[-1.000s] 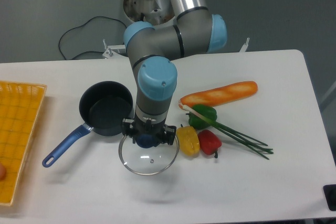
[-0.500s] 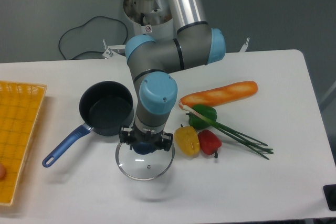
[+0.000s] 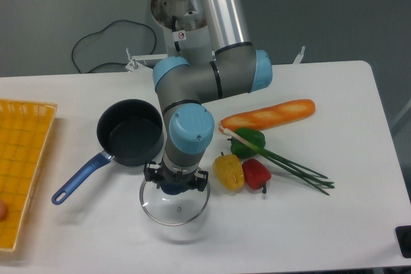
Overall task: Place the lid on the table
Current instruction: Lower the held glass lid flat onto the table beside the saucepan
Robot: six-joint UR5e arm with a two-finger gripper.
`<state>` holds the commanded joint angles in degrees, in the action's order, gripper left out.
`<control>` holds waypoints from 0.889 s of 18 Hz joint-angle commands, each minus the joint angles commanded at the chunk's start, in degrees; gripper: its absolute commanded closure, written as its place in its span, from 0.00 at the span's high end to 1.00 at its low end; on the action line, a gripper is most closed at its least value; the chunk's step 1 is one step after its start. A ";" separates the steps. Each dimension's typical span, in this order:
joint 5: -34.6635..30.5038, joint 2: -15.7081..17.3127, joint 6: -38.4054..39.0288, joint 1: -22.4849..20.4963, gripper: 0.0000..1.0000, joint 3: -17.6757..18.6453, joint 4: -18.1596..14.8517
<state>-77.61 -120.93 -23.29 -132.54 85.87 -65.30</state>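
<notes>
The round glass lid [image 3: 174, 205] with a thin metal rim hangs under my gripper [image 3: 175, 184], close above the white table [image 3: 321, 222]. A faint shadow lies on the table just below it. My gripper is shut on the lid's blue knob [image 3: 172, 187], which shows between the fingers. The lid is in front of the open dark saucepan [image 3: 130, 131] and clear of it.
The saucepan's blue handle [image 3: 77, 181] points front-left. A yellow woven tray [image 3: 22, 158] lies at the left edge. A yellow pepper [image 3: 229, 171], red pepper [image 3: 256, 173], green pepper [image 3: 248, 142], chives [image 3: 295, 170] and a baguette [image 3: 268, 115] lie right of the lid.
My gripper has moved the lid a little to the left and lower, nearer the table. The pan and the vegetables have not moved.
</notes>
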 joint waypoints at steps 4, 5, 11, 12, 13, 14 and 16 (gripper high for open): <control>-0.09 -0.44 -0.18 0.00 0.57 -0.09 0.79; -0.09 -0.71 -0.26 0.00 0.57 0.00 0.79; -0.09 -1.68 -0.26 0.09 0.57 0.00 2.46; -0.18 -2.02 -0.26 0.00 0.57 0.09 2.37; -0.18 -2.11 -0.44 0.09 0.58 0.09 2.46; -0.26 -2.29 -0.44 0.09 0.58 0.09 2.46; -0.44 -2.64 -0.70 0.09 0.59 0.09 2.46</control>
<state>-78.05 -123.57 -23.99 -132.45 85.96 -62.84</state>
